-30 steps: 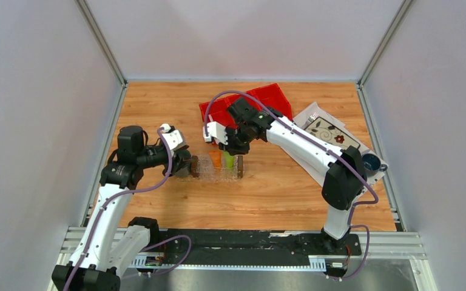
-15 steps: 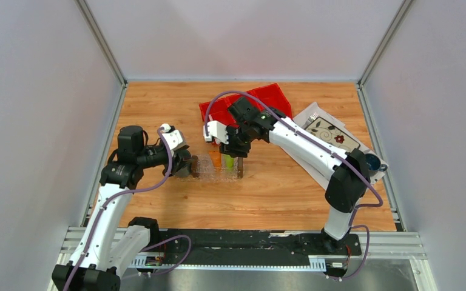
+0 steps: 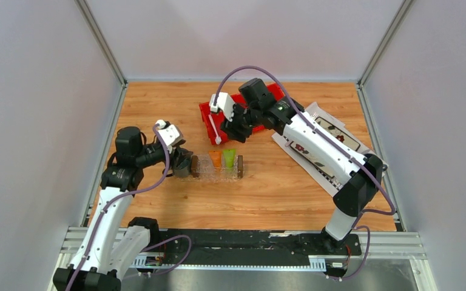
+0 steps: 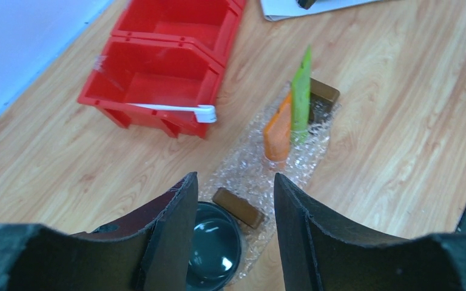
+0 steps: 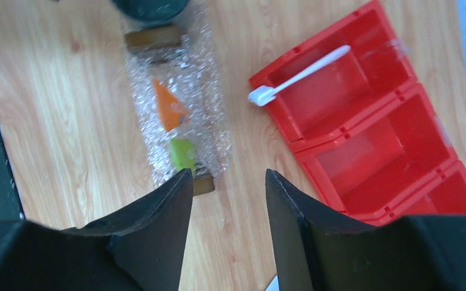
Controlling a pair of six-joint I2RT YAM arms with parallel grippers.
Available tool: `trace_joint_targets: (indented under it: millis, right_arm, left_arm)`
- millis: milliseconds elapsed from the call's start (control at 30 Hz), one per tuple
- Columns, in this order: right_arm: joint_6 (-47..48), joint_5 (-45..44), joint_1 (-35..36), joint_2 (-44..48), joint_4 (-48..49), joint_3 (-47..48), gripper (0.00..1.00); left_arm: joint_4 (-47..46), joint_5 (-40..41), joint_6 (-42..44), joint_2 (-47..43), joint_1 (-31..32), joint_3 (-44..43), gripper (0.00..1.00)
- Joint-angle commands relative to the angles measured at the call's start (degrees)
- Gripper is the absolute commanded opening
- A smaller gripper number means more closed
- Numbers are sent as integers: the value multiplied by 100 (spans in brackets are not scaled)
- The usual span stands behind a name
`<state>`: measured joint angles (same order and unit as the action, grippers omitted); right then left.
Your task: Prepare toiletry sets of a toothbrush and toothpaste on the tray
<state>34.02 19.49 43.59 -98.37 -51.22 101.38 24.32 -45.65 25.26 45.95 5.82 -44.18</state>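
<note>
My right gripper (image 5: 227,182) hangs with jaws apart, empty. The toothbrush (image 5: 300,71) ahead lies tilted across the wall of the bin (image 5: 352,115), so a clumsy pinch could flip it away.

Red bin (image 5: 394,159), wht toothbrush (image 5: 303,73), grn tube (image 5: 182,153), org tube (image 5: 168,108)

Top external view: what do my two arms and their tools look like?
Both match: the left arm and right arm have white link shells with black joint housings, and a purple cable loops along each. A small white block sits near each wrist. The left tool and right tool each carry two broad, matte black fingers tapering toward the tips.
</note>
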Motion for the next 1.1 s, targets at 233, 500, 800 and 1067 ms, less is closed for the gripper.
trace_joint_targets:
  millis: [233,500,800,1067]
  right_arm:
    - [-1546,-1280,-246,-296,1966,417,54]
    - [-2013,-1808,-369,-1718,2020,1514,52]
    - [-2382,-1509,-589,-2845,2107,2281,50]
    - [-2514,-1343,-659,-3180,2257,2000,50]
  left_arm:
    - [-955,1338,-1136,-52,-64,-204,57]
    - [-1175,2358,-1435,-7,-82,-205,57]
    - [-938,2605,-1374,54,-134,-240,57]
    - [-955,2596,-1488,89,-143,-205,57]
